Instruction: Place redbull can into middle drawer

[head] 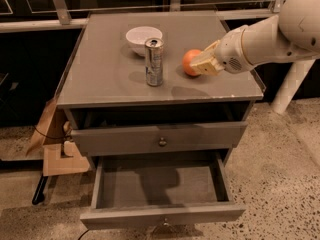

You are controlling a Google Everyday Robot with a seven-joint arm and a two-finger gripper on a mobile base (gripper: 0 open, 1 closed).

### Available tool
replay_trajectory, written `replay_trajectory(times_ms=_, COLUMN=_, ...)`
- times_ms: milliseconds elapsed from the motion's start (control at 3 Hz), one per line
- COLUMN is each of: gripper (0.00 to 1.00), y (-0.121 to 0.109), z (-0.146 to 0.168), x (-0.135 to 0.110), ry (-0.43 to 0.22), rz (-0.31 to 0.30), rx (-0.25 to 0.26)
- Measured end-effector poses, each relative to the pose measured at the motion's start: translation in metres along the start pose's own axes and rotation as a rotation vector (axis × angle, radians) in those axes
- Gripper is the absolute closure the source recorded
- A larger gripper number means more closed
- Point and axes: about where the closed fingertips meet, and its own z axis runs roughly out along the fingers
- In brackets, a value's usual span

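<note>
The redbull can [154,62] stands upright on the grey cabinet top [100,74], in front of the white bowl [143,38]. The middle drawer [160,188] is pulled open below and holds nothing; its knob [164,221] is on its front panel. My gripper [202,63] reaches in from the right over the cabinet top, right beside the orange [190,62] and well to the right of the can. It holds nothing that I can see.
The upper drawer [160,139] is closed, with a round knob [162,142]. Cardboard pieces [52,144] lie on the floor left of the cabinet. A white post [292,84] stands at the right. A railing runs behind the cabinet.
</note>
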Motion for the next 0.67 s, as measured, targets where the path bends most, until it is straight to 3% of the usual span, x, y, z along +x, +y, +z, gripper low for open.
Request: replay_trajectory(times_ms=667, gripper=0.58, y=-0.009, z=0.044, x=-0.023, ry=-0.105, rz=0.019, rx=-0.03)
